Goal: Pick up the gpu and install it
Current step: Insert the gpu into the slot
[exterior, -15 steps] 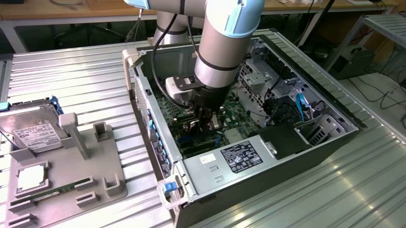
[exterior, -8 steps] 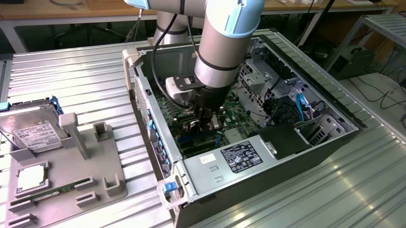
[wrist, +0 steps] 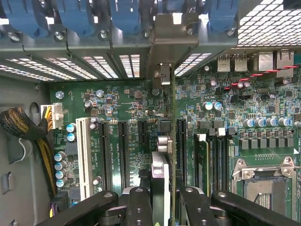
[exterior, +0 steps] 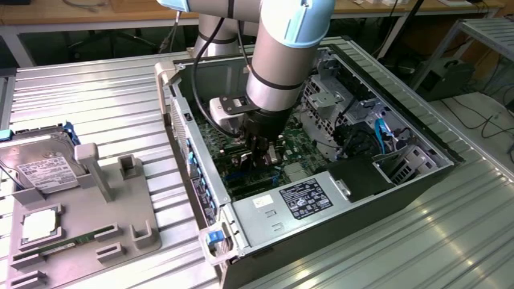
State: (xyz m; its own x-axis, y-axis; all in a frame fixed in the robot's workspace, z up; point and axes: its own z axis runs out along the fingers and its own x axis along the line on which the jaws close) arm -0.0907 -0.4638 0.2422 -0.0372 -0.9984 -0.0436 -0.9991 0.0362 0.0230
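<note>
Currently gripped: the gpu [wrist: 161, 175], seen edge-on, with the gripper [wrist: 167, 192] closed on it, one black finger against each face
Where the card is: inside the open computer case [exterior: 337, 235], upright over the motherboard [wrist: 117, 101], its silver bracket end toward the blue slot clips [wrist: 126, 16] on the rear wall
Close beside it: black expansion slots [wrist: 104, 155] and a white slot [wrist: 83, 155] on one side, the CPU socket [wrist: 263, 186] on the other
Around (exterior view, clock centred on the gripper): arm [exterior: 281, 54] from 12, drive cage [exterior: 325, 99] at 2, power supply [exterior: 309, 198] at 5, grey fixture [exterior: 120, 211] with hard drive [exterior: 40, 171] and RAM stick [exterior: 60, 245] at 8 to 9
Hard to make out: the card hides its own contact edge and the slot beneath, so whether it is seated cannot be told
</note>
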